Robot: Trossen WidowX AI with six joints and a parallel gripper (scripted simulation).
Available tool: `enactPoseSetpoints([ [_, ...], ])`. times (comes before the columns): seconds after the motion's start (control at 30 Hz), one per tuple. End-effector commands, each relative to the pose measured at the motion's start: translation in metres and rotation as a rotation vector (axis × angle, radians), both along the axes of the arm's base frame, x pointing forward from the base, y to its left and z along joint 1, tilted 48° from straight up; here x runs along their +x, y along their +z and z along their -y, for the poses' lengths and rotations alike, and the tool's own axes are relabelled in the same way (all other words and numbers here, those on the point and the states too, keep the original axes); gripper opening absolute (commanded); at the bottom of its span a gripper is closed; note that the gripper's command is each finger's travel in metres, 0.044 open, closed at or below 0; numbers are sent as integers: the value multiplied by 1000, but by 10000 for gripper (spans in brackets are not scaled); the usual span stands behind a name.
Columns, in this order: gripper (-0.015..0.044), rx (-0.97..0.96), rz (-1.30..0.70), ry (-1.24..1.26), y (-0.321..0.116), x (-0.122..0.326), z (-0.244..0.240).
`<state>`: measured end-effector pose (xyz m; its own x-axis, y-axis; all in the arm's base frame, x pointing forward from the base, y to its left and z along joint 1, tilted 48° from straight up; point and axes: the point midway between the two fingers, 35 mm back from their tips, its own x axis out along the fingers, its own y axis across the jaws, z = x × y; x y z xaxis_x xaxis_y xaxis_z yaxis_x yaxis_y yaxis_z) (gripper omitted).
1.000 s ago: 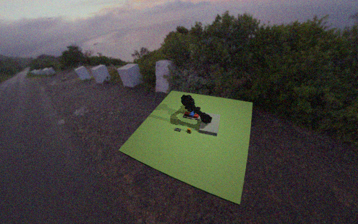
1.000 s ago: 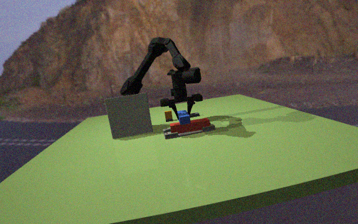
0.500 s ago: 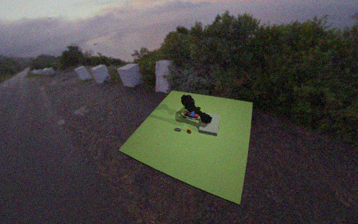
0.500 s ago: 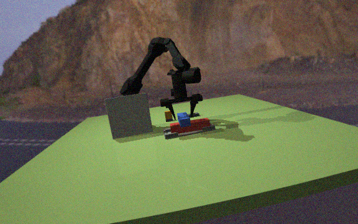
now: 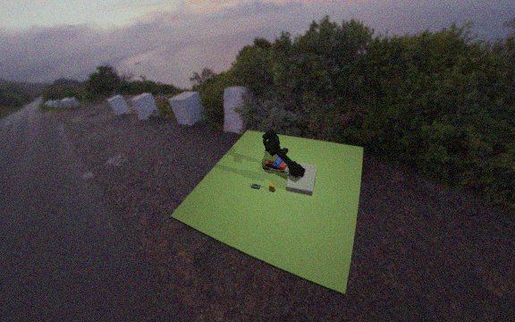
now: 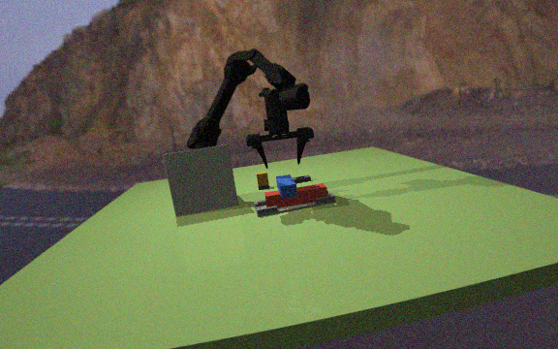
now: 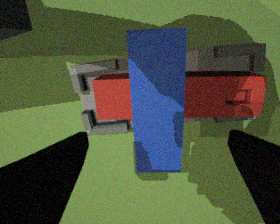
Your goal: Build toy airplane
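Note:
The red fuselage [image 5: 268,165] [image 6: 310,194] [image 7: 111,98] lies lengthwise in the grey cradle [image 6: 267,211] [image 7: 109,128] and looks flat. The blue wing [image 5: 278,162] [image 6: 287,186] [image 7: 158,90] lies across the top of the fuselage and looks about level; its tab and the socket under it are hidden. The small socket [image 7: 239,96] near one end of the fuselage is empty. The orange tail fin [image 5: 272,188] [image 6: 262,179] stands upright apart from the cradle. My gripper [image 6: 283,166] [image 7: 157,137] is wide open and empty, pointing down above the wing, with its fingertips clear of it.
A large grey block [image 5: 301,186] [image 6: 201,181] stands close to one end of the cradle, near the arm's base. A small dark grey piece [image 5: 256,186] [image 6: 303,178] lies on the green mat [image 5: 257,233] [image 6: 240,276] beyond the wing, beside the tail fin.

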<state>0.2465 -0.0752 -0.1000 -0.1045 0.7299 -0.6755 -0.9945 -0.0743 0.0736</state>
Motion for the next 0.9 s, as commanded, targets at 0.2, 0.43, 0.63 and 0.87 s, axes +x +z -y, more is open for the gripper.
enactPoseSetpoints([
  [0.2,440,-19,-29,-44,18,6,23],
  [0.43,440,-85,-519,-503,17,7,23],
  [0.63,440,-142,-951,-907,17,7,23],
  [0.87,440,-165,-1130,-1074,17,8,23],
])
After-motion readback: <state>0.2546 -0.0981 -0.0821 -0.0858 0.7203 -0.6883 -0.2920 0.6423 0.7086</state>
